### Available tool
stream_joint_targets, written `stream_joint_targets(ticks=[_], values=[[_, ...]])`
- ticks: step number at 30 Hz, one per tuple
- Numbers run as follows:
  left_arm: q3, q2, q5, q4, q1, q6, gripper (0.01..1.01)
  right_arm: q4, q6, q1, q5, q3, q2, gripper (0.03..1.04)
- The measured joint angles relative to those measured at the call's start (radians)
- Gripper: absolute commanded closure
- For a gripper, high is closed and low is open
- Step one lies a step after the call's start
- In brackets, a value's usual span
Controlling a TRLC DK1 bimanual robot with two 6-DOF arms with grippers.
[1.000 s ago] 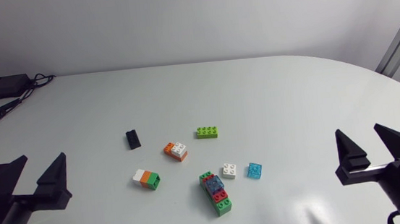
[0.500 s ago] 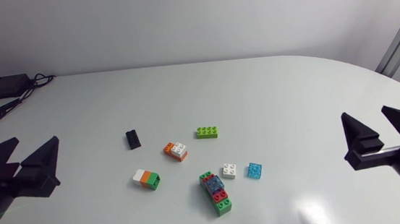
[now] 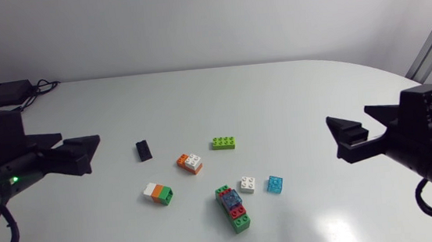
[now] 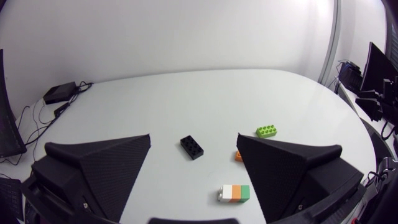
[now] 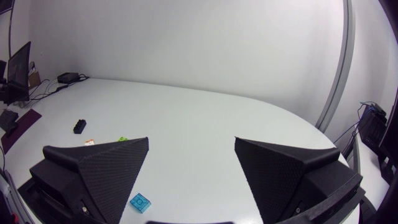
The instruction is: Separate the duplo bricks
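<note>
Both arms have been raised from the lower corners of the head view to mid-height at its side edges, and the grippers are now turned inward toward the bricks. The left gripper (image 4: 194, 135) is seen spread wide with nothing between its fingers, and the right gripper (image 5: 191, 139) is likewise spread and empty. Nearest the lower edge, just right of centre, a stack (image 3: 233, 209) of green, blue, red and green bricks is seen joined. Slightly farther, a white brick (image 3: 247, 184) and a blue brick (image 3: 275, 184) lie singly to its right, and a white-orange-green piece (image 3: 158, 193) lies left of centre. An orange-white pair (image 3: 190, 163) follows at centre. Farthest, a lime brick (image 3: 223, 142) and a black brick (image 3: 144, 150) lie apart. Four bricks are judged already separate; the stack and two joined pieces are judged left to be pulled apart.
</note>
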State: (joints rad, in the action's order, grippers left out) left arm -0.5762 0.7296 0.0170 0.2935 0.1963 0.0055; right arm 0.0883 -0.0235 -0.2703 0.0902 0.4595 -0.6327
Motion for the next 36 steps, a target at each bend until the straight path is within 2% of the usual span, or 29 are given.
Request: stream_joint_targets(ticks=[7,11,16,24,28,36], values=[[-0.073,0.211,-0.117,0.029,0.012,0.001,0.075,0.044,0.040,-0.067,0.008,0.068,-0.126,0.07],[-0.105,0.323,-0.172,0.035,-0.008,0.059,0.075,0.067,0.052,-0.112,0.010,0.090,-0.160,0.07],[-0.150,0.436,-0.230,0.044,-0.012,0.223,0.090,0.084,0.054,-0.143,0.011,0.100,-0.209,0.07],[-0.166,0.547,-0.246,0.055,-0.012,0.517,0.082,0.137,0.062,-0.150,-0.023,0.133,-0.304,0.07],[-0.165,0.578,-0.256,0.059,-0.011,0.685,0.082,0.200,0.064,-0.150,-0.051,0.188,-0.351,0.07],[-0.120,0.634,-0.381,0.094,-0.011,1.026,0.084,0.345,-0.003,-0.189,-0.064,0.278,-0.410,0.07]])
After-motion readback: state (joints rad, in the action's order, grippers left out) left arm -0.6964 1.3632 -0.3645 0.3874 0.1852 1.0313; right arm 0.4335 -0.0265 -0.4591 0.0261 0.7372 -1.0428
